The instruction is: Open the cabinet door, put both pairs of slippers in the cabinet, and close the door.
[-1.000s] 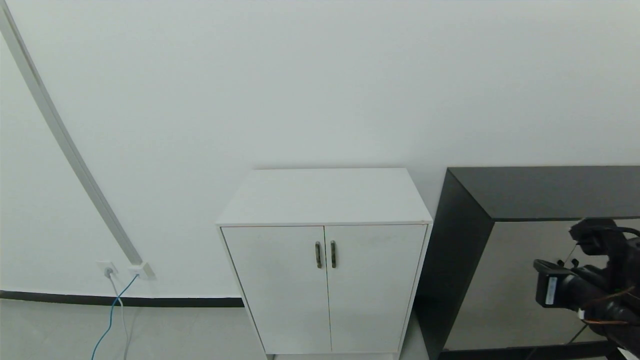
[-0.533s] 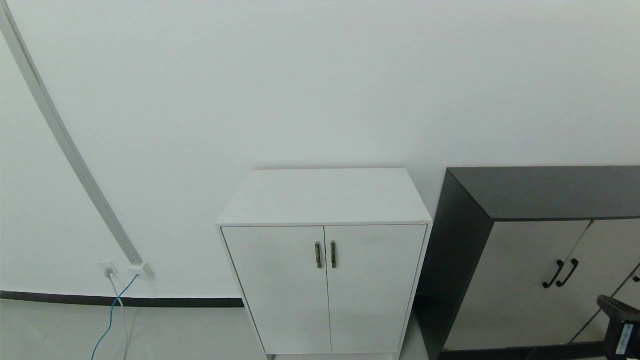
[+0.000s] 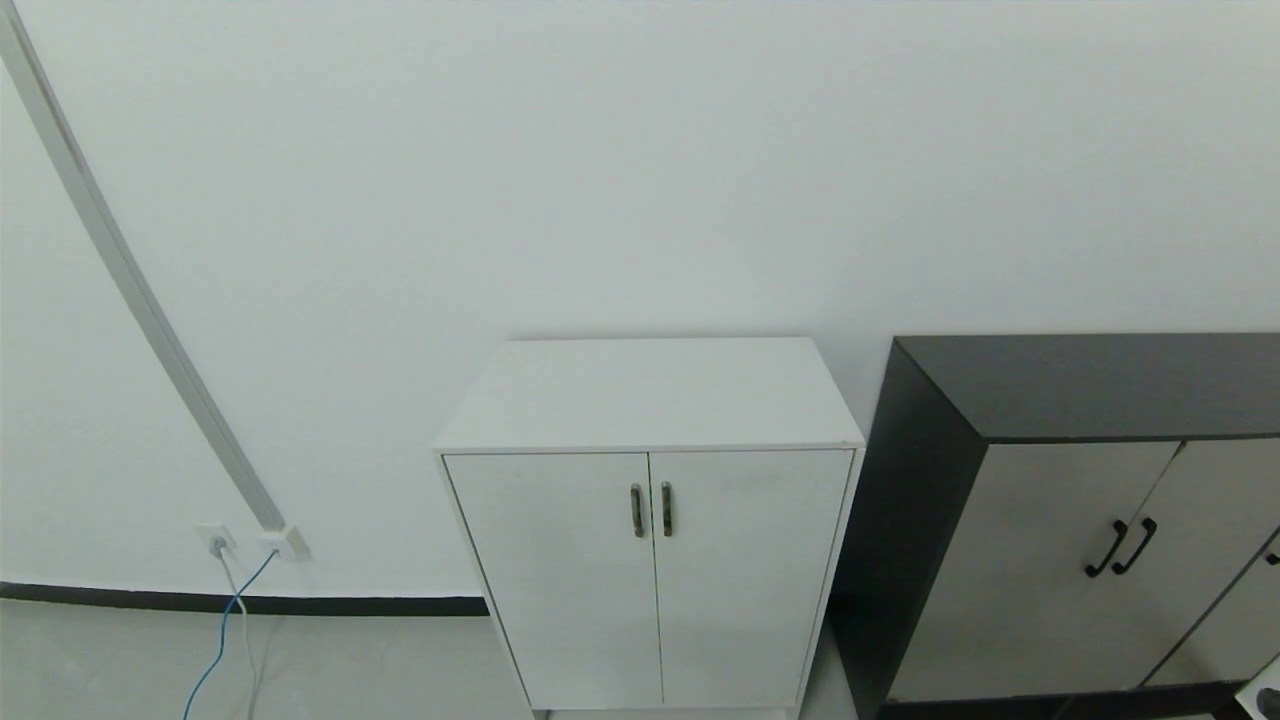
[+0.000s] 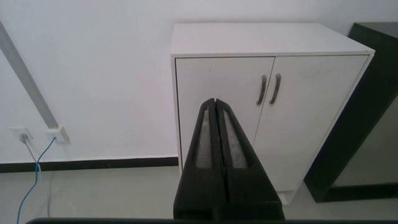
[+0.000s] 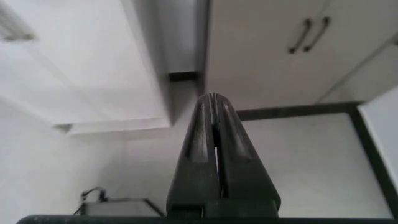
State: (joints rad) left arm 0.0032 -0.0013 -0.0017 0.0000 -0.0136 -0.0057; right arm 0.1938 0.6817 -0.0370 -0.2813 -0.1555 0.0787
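A white two-door cabinet (image 3: 650, 520) stands against the wall with both doors closed; two dark handles (image 3: 651, 509) meet at the centre seam. In the left wrist view the same cabinet (image 4: 273, 106) is ahead, and my left gripper (image 4: 215, 102) is shut with nothing in it, held well short of the doors. My right gripper (image 5: 213, 98) is shut and empty too, low beside the dark cabinet, above the floor.
A dark cabinet with grey doors and black handles (image 3: 1120, 545) stands close on the right of the white one. Wall sockets with a blue and a white cable (image 3: 235, 590) sit low on the left wall. A slanted trunking strip (image 3: 130, 280) runs down to them.
My right arm has dropped down and right out of the head view, uncovering the dark cabinet's doors and handles. The white cabinet's doors have stayed closed.
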